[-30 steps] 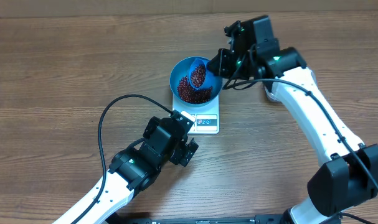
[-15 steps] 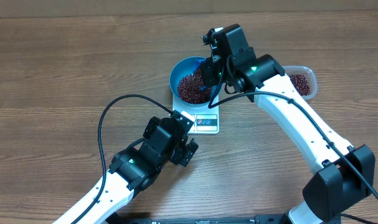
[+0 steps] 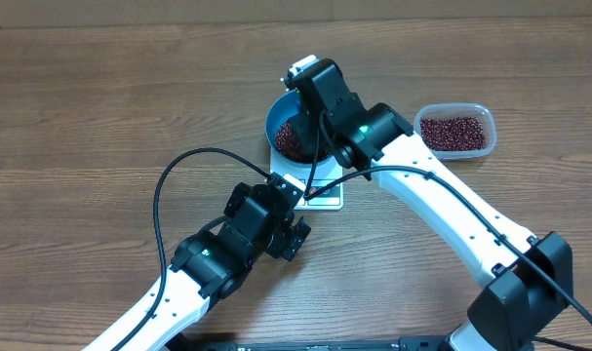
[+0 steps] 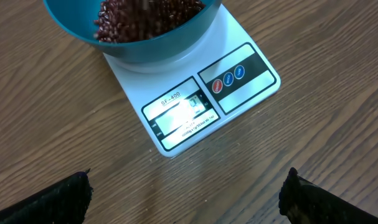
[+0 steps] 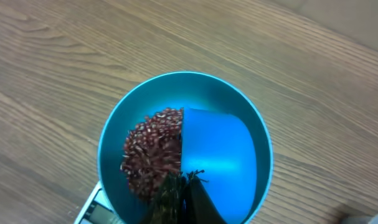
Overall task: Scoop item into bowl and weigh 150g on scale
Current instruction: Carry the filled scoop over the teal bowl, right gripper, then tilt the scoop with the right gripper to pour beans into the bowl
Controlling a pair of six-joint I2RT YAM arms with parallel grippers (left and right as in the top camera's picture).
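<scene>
The bright-blue bowl (image 5: 114, 143) stands on the white scale (image 4: 238, 87), with a heap of red-brown beans (image 5: 152, 152) in its left half. A small blue scoop (image 5: 217, 158) hangs over the bowl's right half, and no beans show on its visible face. My right gripper (image 5: 187, 186) is shut on the scoop's handle, directly above the bowl (image 3: 279, 125). The left gripper (image 4: 185, 199) is open and empty, low over the wood just in front of the scale's display (image 4: 179, 115). Both of its dark fingertips (image 4: 51, 199) are spread wide.
A clear plastic tub (image 3: 455, 131) of the same beans sits at the right of the table, apart from the scale (image 3: 325, 193). The left arm's black cable (image 3: 178, 171) loops over the wood to the left of the scale.
The right arm has swung left from the bowl's right rim to over its middle, uncovering the tub. The beans the scoop carried no longer show on it. The left arm has not moved.
</scene>
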